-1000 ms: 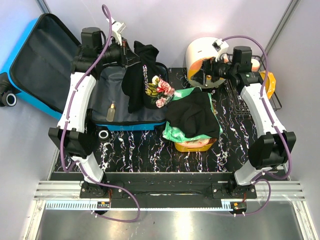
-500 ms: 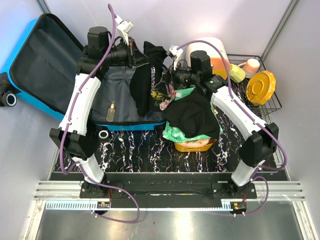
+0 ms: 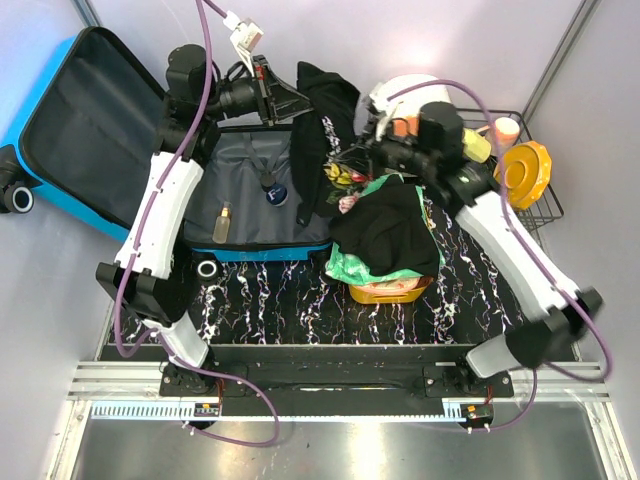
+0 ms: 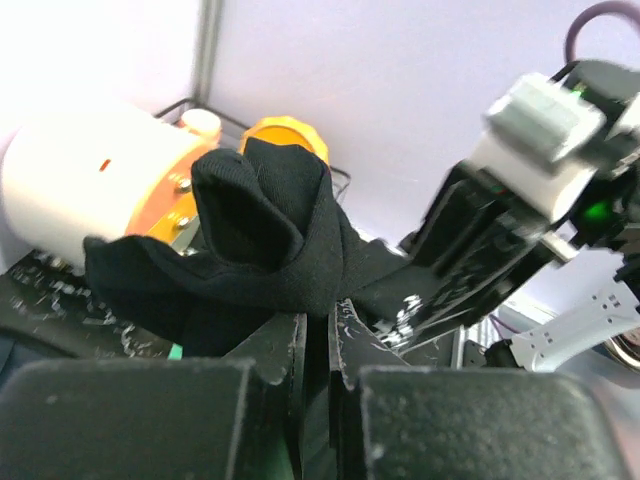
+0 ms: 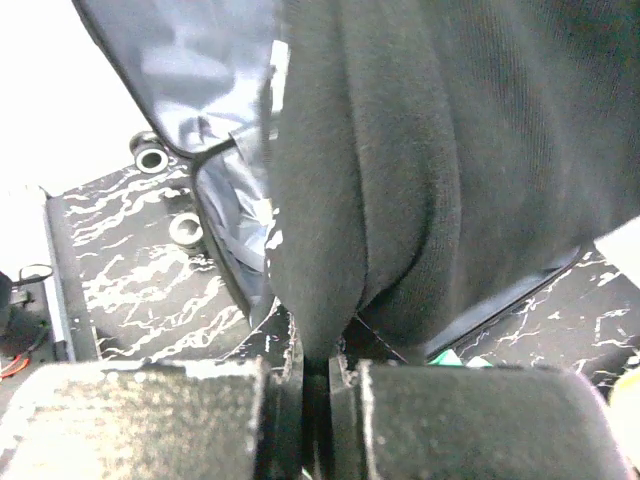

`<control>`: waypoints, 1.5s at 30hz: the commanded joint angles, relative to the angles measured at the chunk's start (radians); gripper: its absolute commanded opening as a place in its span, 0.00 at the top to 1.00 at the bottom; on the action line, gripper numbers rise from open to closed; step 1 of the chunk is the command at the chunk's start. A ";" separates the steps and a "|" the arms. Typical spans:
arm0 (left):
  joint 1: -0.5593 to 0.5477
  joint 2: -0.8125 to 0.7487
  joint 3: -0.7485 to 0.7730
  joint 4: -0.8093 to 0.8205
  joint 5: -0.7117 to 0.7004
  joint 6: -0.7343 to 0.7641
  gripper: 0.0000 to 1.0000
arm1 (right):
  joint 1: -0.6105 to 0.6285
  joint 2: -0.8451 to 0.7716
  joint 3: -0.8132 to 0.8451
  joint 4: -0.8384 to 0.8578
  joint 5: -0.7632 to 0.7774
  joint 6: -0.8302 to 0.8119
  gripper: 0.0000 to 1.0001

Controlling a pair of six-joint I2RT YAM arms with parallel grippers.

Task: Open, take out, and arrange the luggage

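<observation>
Left gripper first: the fingers are pinched nearly together on a bunched fold of the black garment, with only the thickness of the cloth between them. From the top view, the left gripper is up over the back edge of the luggage, and the black garment hangs down from it in a long drape, with a floral patch showing low on its right side.

The right gripper is much the same. Its fingers are squeezed on a fold of the same black cloth, and no gap shows between them. From above, the right gripper comes in from the right and meets the garment about halfway down.

The luggage lies open on the left half of the table. Its lid is propped back to the far left, and the grey-lined base lies flat under the hanging garment. A small bottle lies in the base.

Just right of the case is a yellow basin piled with green and black clothes. Behind that is the white-and-orange round drawer box.
</observation>
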 commanded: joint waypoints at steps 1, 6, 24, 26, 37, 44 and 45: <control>-0.061 -0.070 0.021 0.238 0.054 -0.108 1.00 | -0.014 -0.272 -0.051 -0.050 -0.087 -0.021 1.00; -0.146 -0.081 -0.103 0.269 0.066 -0.073 1.00 | -0.034 -0.438 -0.118 -0.158 -0.044 0.051 1.00; -0.239 0.206 -0.379 0.051 -0.091 0.150 1.00 | -0.420 -0.159 -0.287 -0.176 -0.097 -0.060 1.00; -0.204 0.233 -0.382 -0.004 -0.118 0.166 1.00 | -0.459 -0.110 -0.310 -0.204 -0.129 -0.108 1.00; -0.201 0.251 -0.327 -0.143 -0.120 0.301 0.85 | -0.476 -0.064 -0.248 -0.455 -0.202 -0.194 0.27; -0.206 0.283 -0.250 -0.140 -0.143 0.241 0.82 | -0.472 -0.098 0.018 -0.561 -0.257 -0.158 0.00; -0.209 0.287 -0.244 -0.140 -0.144 0.238 0.81 | -0.464 -0.096 0.032 -0.558 -0.271 -0.129 0.00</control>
